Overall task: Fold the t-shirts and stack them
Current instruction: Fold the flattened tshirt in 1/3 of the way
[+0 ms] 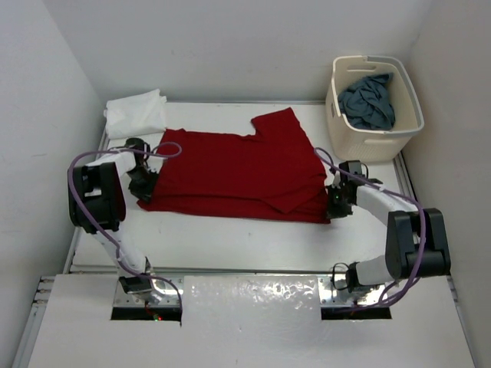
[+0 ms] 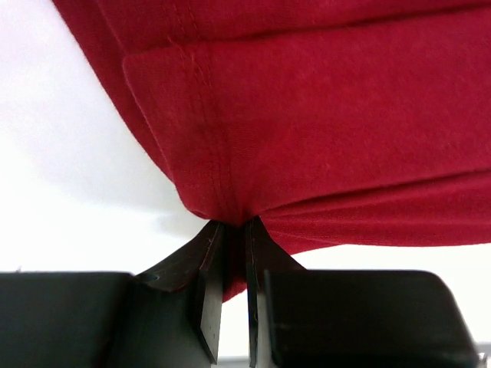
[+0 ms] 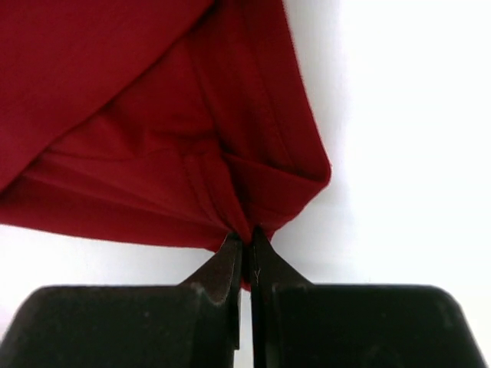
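1. The left hand [image 2: 234,226] is clenched on a corner of the red shirt [image 2: 322,138]. Cloth bunches right at its tips, and a folded layer with a stitched hem lies just ahead of it.
2. The right hand [image 3: 247,238] is pinched tight on the opposite near corner, where several hemmed layers gather at its tips.
3. Between the two hands the red shirt lies spread on the table [image 1: 230,238], one sleeve already turned inward. Gripping both near corners likely lets the arms drag this edge toward the near side together and lay the shirt flat.
4. Well beyond the left hand, the white shirt [image 1: 136,113] sits folded at the far corner, probably as the stack's base.
5. Beyond the right hand, the blue-grey shirt [image 1: 370,100] lies crumpled in the basket [image 1: 360,142], not yet folded.
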Robot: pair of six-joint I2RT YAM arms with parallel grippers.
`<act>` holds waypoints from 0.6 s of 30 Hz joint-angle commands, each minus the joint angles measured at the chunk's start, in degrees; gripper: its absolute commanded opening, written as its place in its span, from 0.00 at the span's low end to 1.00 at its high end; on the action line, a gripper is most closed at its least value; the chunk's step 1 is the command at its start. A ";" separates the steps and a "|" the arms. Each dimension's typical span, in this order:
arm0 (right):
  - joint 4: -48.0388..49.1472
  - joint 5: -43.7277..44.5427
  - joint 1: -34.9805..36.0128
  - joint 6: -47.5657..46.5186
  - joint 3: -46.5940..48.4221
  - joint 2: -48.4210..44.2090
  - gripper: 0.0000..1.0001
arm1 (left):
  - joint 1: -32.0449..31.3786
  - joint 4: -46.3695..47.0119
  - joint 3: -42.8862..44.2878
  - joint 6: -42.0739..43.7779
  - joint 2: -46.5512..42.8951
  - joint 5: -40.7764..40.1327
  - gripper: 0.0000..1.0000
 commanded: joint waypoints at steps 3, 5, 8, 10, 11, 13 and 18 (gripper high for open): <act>-18.91 2.97 -1.38 -0.33 4.77 2.15 0.00 | 0.83 -5.13 -5.28 3.29 -3.51 -10.13 0.00; -20.25 3.23 -1.38 -0.15 5.21 2.68 0.00 | 0.83 -6.45 -6.69 3.55 -4.65 -10.92 0.00; -21.83 5.25 -1.38 0.29 5.21 2.60 0.04 | 0.83 -7.51 -9.15 3.99 -6.23 -11.72 0.00; -21.66 5.26 -1.38 0.11 5.04 2.86 0.10 | 0.83 -8.03 -10.38 4.08 -6.85 -11.45 0.00; -21.66 5.26 -1.38 -0.15 4.95 3.21 0.23 | 0.75 -8.30 -10.64 3.99 -7.03 -11.19 0.00; -22.18 7.18 -1.38 -0.50 5.38 4.44 0.32 | 0.83 -9.26 -11.00 4.17 -6.86 -10.58 0.05; -23.50 10.53 -1.38 -0.59 6.70 4.01 0.40 | 0.74 -11.98 -11.09 4.52 -7.38 -9.96 0.47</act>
